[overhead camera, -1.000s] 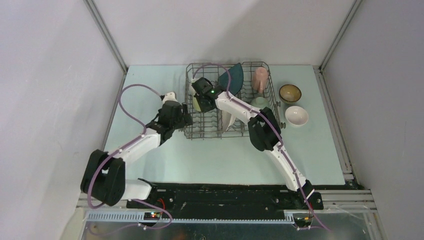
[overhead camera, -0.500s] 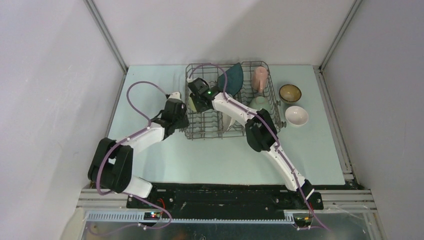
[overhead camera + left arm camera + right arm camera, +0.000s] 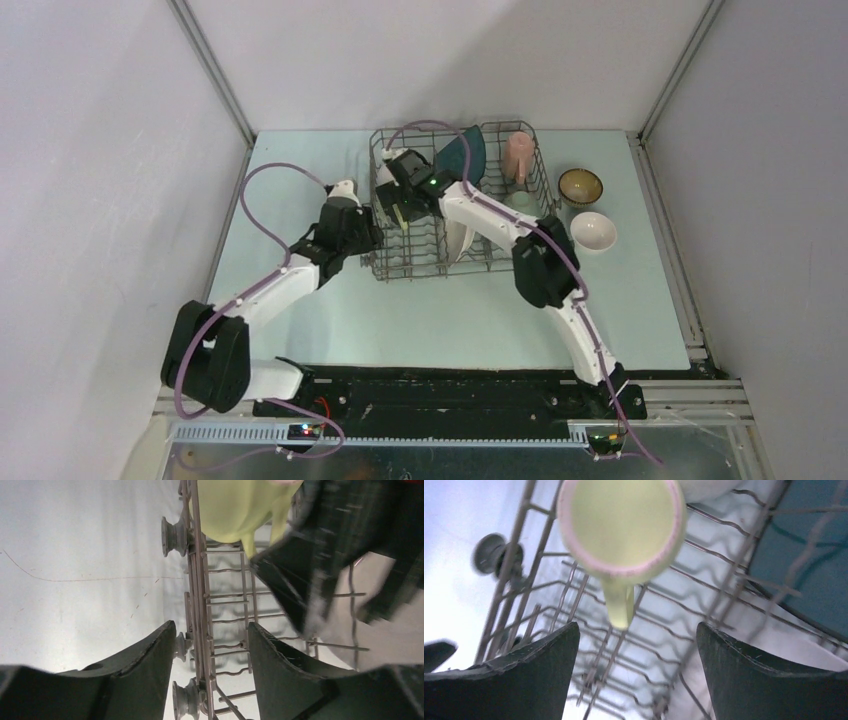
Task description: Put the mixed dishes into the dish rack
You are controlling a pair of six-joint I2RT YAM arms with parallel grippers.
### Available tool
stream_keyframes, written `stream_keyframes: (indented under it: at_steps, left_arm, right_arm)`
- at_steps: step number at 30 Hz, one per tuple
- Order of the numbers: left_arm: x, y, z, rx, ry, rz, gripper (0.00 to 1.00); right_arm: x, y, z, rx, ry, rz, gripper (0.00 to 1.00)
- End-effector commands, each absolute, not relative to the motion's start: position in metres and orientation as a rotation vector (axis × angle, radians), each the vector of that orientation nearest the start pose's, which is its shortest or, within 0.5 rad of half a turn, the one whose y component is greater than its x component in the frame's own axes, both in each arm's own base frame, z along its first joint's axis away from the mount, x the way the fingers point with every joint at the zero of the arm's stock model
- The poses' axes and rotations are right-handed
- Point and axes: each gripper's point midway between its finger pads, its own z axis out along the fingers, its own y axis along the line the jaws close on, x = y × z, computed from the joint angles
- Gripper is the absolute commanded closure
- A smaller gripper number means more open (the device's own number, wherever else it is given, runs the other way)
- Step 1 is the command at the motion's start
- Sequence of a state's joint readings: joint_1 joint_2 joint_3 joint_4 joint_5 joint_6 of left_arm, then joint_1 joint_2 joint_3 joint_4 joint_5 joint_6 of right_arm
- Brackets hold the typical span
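Eight dishes in all, plus one dish rack (image 3: 440,274) and two arms. Six dishes are in the rack: a dark teal square plate (image 3: 465,152) and a white round plate (image 3: 457,241) on edge, a pink mug (image 3: 518,155), a pale green bowl (image 3: 516,198) and a yellow-green mug (image 3: 621,522) in the far left part with a white bowl behind it. Two bowls sit on the table (image 3: 300,170) just beside the rack's right wall, one brown (image 3: 580,185) and one white (image 3: 593,231).

The right arm rises from its base, bends at the elbow by the rack's near right corner and reaches across the rack. The right gripper (image 3: 638,630) hangs over the yellow-green mug, jaws spread wide and holding nothing — the mug lies ahead of the fingers, apart from them.

The left arm stretches from the near left to the rack's left wall. The left gripper (image 3: 211,627) has its jaws parted astride that wire wall, with a gap on each side.

Bare tabletop shows left of the rack and in front of it — the right side is tighter, with the bowls near the table's edge.
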State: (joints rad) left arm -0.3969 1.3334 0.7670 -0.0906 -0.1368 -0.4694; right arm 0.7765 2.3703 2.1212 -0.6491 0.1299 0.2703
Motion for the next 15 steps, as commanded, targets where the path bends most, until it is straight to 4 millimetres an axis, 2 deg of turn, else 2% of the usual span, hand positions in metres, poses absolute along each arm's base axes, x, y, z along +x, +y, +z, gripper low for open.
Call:
stream_keyframes:
  at_steps: [1,4,5,6,9,10,13,14,15]
  left_arm:
    - [0.346,-0.136,0.132,-0.174,2.149,-0.335,0.36]
    - [0.343,-0.135,0.138,-0.187,2.129,-0.349,0.35]
    - [0.342,-0.135,0.145,-0.198,2.107,-0.367,0.35]
    - [0.340,-0.135,0.146,-0.204,2.099,-0.375,0.32]
    - [0.336,-0.132,0.163,-0.224,2.044,-0.402,0.23]
    - [0.332,-0.130,0.170,-0.230,2.031,-0.403,0.18]
    - [0.320,-0.132,0.183,-0.245,2.000,-0.443,0.07]
    - [0.315,-0.134,0.193,-0.254,1.971,-0.468,0.02]
    - [0.310,-0.135,0.195,-0.254,1.970,-0.474,0.01]
  right_arm:
    - [0.426,0.393,0.196,-0.538,2.181,0.411,0.10]
    - [0.416,0.366,0.230,-0.521,2.143,0.389,0.09]
    - [0.419,0.354,0.237,-0.503,2.135,0.369,0.09]
    - [0.414,0.342,0.251,-0.485,2.115,0.371,0.09]
    - [0.411,0.303,0.275,-0.421,2.086,0.358,0.09]
    - [0.405,0.288,0.285,-0.397,2.070,0.350,0.09]
    - [0.405,0.239,0.296,-0.285,2.057,0.278,0.11]
    - [0.404,0.215,0.297,-0.225,2.055,0.252,0.11]
    - [0.402,0.203,0.283,-0.197,2.080,0.238,0.12]
